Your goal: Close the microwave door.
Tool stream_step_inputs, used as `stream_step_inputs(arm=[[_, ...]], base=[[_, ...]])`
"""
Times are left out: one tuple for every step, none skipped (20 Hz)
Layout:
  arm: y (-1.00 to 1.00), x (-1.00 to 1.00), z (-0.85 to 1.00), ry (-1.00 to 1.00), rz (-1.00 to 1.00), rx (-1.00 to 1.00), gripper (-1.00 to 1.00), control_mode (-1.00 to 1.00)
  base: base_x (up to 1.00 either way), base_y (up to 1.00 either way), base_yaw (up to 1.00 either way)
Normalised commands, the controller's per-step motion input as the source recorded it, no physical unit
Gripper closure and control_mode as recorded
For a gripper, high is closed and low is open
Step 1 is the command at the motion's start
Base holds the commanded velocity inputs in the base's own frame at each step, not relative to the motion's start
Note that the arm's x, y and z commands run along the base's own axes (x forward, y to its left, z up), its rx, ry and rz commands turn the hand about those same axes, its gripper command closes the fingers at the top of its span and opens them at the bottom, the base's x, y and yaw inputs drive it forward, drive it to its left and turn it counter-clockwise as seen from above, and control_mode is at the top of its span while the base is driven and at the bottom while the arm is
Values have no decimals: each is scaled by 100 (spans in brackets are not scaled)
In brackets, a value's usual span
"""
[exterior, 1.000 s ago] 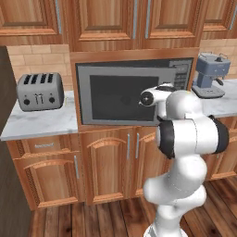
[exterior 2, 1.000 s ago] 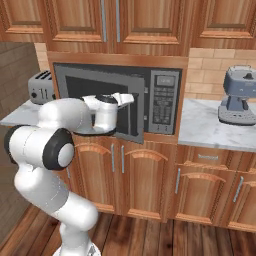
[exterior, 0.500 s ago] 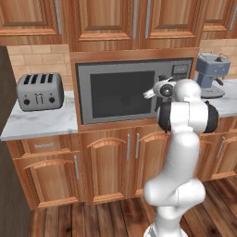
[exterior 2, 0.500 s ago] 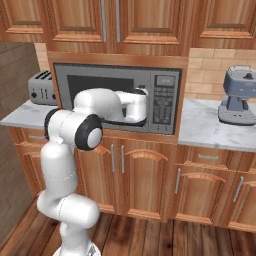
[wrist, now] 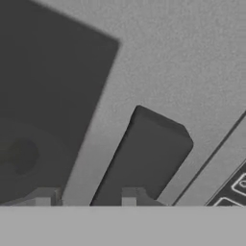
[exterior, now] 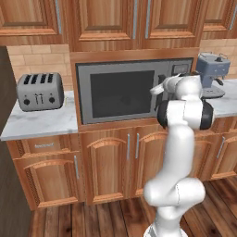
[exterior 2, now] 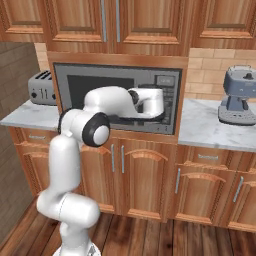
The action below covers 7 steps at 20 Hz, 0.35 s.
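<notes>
The microwave [exterior: 178, 69] [exterior 2: 167, 100] is built in under the wooden wall cabinets. Its keypad [wrist: 235, 187] is on the right. The microwave door [exterior: 120, 92] [exterior 2: 82, 85] lies flush with the oven front, dark window facing out. My gripper [exterior: 155, 90] presses against the door's right part, just left of the keypad. In the hand view the grey door frame [wrist: 182, 62] is very close, with the dark window [wrist: 48, 96] at left and a dark handle block [wrist: 144, 158] ahead. The gripper [wrist: 86, 199] is open with nothing between its fingertips [wrist: 43, 197].
A silver toaster [exterior: 39, 91] [exterior 2: 42, 87] stands on the marble counter [exterior: 41, 122] to the left. A blue-grey coffee machine [exterior: 210, 74] [exterior 2: 239, 95] sits on the counter to the right. Brown cabinet doors [exterior: 111, 162] are below.
The door has swung from partly open to flush with the oven front. My arm has stretched forward and to the right with it.
</notes>
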Motion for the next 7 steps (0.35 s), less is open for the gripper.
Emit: stream_step_inputs(arm=[[9, 45, 0, 4, 0, 1, -100, -100], [10, 36, 8, 6, 0, 1, -100, -100], [6, 45, 7, 9, 0, 1, -100, -100], [1, 64, 0, 9, 0, 1, -100, -100], [5, 69, 0, 8, 0, 0, -100, -100], [7, 51, 0, 7, 0, 0, -100, -100], [12, 24, 0, 6, 0, 0, -100, -100]], base=[[0, 0, 0], [0, 0, 0], [0, 0, 0], [0, 0, 0], [0, 0, 0], [0, 0, 0], [0, 0, 0]])
